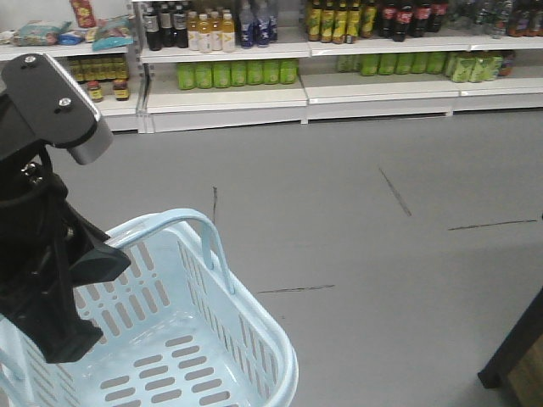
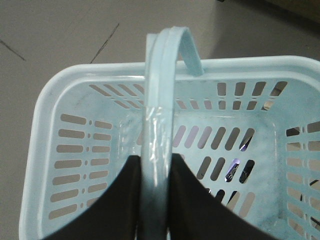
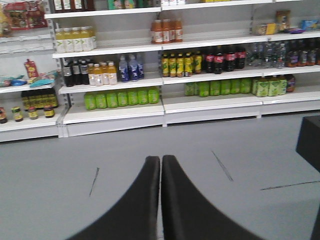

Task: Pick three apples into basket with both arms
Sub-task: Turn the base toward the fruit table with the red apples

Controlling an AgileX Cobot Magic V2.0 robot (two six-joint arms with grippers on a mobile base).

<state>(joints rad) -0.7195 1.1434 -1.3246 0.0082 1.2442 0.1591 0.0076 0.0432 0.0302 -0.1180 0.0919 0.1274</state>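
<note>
Pale blue-white slotted plastic shopping basket (image 1: 284, 360) sits at 7 o'clock in the front view and appears to hang just off the grey floor (image 1: 382, 254). The black left arm (image 1: 38, 254) has its jaws narrow, clamped on the light-blue loop handle (image 2: 159, 100) near its middle. Likely reason: the basket rides level, mouth up, ready for loading. In the left wrist view its slotted bottom shows bare. None of the three apples appears in any view, so I judge nothing is loaded yet. The right arm's black pointed fingers (image 3: 142, 200) meet tip to tip, jaws closed on nothing, aimed at 12 o'clock toward white shelves of bottled drinks (image 3: 125, 75), so that arm looks free to pick. Open floor runs from 12 to 3 o'clock. A dark block edge (image 1: 517, 348) at 4 o'clock is the only near obstacle. The held handle crosses the basket mouth from 12 to 6 o'clock, so drops need to go either side of it.
</note>
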